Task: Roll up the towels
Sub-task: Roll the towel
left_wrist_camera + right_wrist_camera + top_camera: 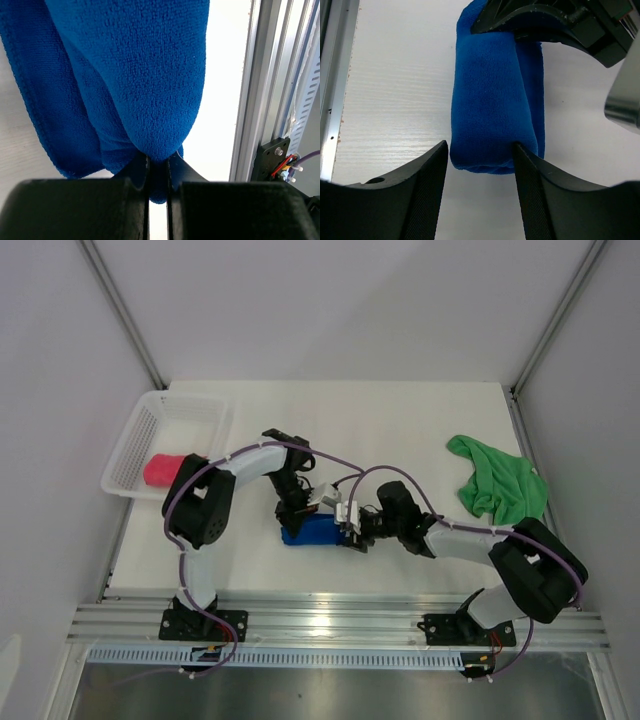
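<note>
White wood-grain counter (400, 420), pale grey walls (300, 300) around it. We see the left claw (157, 167) pinching the rolled blue towel (312, 531) mid-counter, right claw (481, 147) spread at its end. Green towel (497, 480) sits crumpled far right.

A blue towel (490, 100), green towel (497, 478), seemingly pink towel (163, 470), and white mesh basket (130, 445).

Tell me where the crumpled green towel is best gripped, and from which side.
Pinch the flap sticking out at the far-left end of the green towel, coming straight down from above. The rest is bunched in folds, while that flap looks thinner and lies apart, so it is probably the easiest part to grip.
</note>
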Robot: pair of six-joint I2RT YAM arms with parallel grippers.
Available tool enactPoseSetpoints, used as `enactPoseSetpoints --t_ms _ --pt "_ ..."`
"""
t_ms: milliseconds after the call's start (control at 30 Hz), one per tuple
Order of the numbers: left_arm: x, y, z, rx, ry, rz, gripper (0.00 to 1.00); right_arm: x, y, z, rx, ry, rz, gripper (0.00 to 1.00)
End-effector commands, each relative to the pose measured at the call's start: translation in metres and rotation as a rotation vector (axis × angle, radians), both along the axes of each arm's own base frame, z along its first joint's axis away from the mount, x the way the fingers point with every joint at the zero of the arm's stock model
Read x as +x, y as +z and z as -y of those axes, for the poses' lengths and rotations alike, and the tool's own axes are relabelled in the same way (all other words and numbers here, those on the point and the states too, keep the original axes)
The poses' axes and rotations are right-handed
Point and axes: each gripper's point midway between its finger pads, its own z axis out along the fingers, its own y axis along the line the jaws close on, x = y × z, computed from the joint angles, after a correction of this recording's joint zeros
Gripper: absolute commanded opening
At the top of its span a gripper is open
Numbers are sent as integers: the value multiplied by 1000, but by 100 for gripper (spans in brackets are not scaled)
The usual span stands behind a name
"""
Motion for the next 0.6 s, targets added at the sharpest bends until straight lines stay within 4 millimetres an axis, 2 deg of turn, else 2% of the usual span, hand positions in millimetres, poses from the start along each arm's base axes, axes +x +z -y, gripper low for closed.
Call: enactPoseSetpoints --t_ms 0,133,267,367,400,567 --pt "1 4 6 -36 -5 -24 1 7 7 -11 26 -17 34 58" --pt "2 4 4 -30 -4 -22 1 14 7 -6 -3 -73 55 57" --pt "2 5 4 -29 -6 -22 1 20 44 -4 38 -89 148 59" --pt "3 4 4 -28 -11 -16 1 18 48 -3 32 -73 155 59" --pt "3 4 3 -25 -10 -18 1 19 44 -5 31 -74 149 98" --pt "2 5 4 -28 -9 -19 0 21 24 -10 3 -65 104 99"
